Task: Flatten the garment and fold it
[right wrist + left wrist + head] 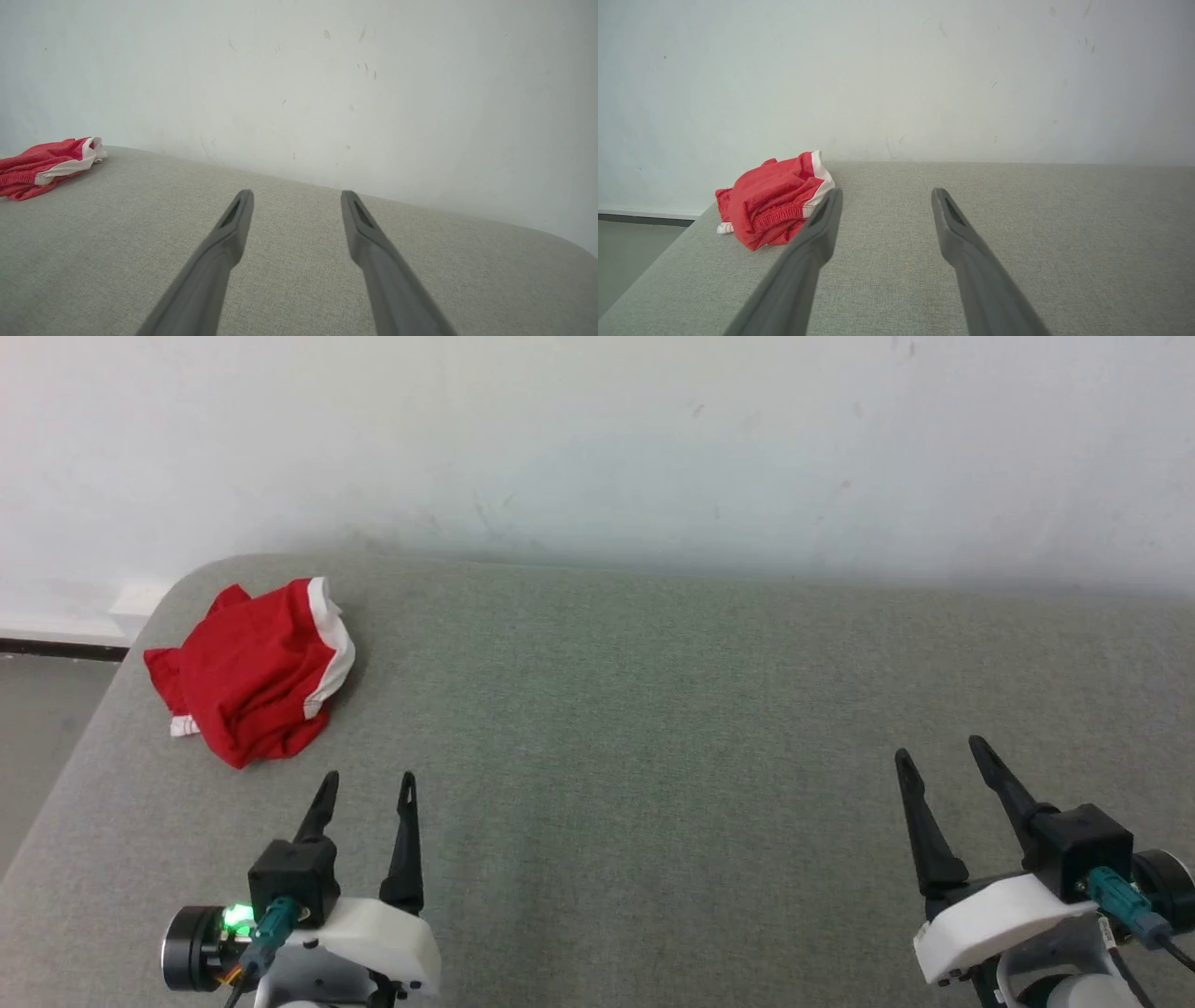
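The red shorts (252,677) lie crumpled in a heap near the table's far left corner, a white stripe curving along their right side. From the left wrist the shorts (773,203) sit ahead and left, their gathered waistband facing me; no print shows. The right wrist sees the shorts (44,165) at its far left edge. My left gripper (366,786) hovers open just in front of the heap, nothing between its fingers. Far to the right, my right gripper (941,753) is also open and empty.
The grey fabric-covered table (653,709) has a rounded far left corner and backs onto a white wall (597,439). Beyond its left edge the floor (42,709) drops away. Between the two grippers stretches bare table surface.
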Controlling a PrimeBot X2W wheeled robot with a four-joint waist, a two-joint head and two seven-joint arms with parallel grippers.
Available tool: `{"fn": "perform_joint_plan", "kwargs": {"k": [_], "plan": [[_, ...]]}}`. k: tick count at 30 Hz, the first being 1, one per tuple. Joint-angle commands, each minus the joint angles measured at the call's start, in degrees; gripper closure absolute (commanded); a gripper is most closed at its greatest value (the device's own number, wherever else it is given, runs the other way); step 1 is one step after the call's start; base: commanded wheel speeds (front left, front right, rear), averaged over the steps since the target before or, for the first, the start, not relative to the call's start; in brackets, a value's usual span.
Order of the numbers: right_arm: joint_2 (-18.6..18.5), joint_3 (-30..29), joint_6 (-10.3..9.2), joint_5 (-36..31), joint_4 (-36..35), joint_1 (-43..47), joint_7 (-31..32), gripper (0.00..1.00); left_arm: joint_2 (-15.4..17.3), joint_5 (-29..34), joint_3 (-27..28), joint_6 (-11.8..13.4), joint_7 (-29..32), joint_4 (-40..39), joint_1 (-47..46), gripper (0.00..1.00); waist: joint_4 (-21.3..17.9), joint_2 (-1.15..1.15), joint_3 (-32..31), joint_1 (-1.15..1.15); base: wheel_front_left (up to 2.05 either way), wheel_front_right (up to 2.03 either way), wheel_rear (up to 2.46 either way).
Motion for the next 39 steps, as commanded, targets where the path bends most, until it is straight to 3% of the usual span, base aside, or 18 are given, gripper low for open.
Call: {"fn": "perform_joint_plan", "kwargs": {"k": [1, 39], "plan": [[0.1, -0.2, -0.03, 0.5, -0.1, 0.6, -0.6, 0.0, 0.1, -0.4, -0.1, 0.3, -0.6, 0.3, 0.7, 0.0, 0.8, 0.0, -0.2, 0.0, 0.0, 0.0, 0.0], [0.2, 0.2, -0.07, 1.8, 0.1, 1.9, -5.2, 0.0, 0.6, -0.6, -1.8, 1.4, -5.1, 0.6, 3.0, 0.0, 15.1, 0.0, -1.7, 0.0, 0.0, 0.0, 0.0]]}}
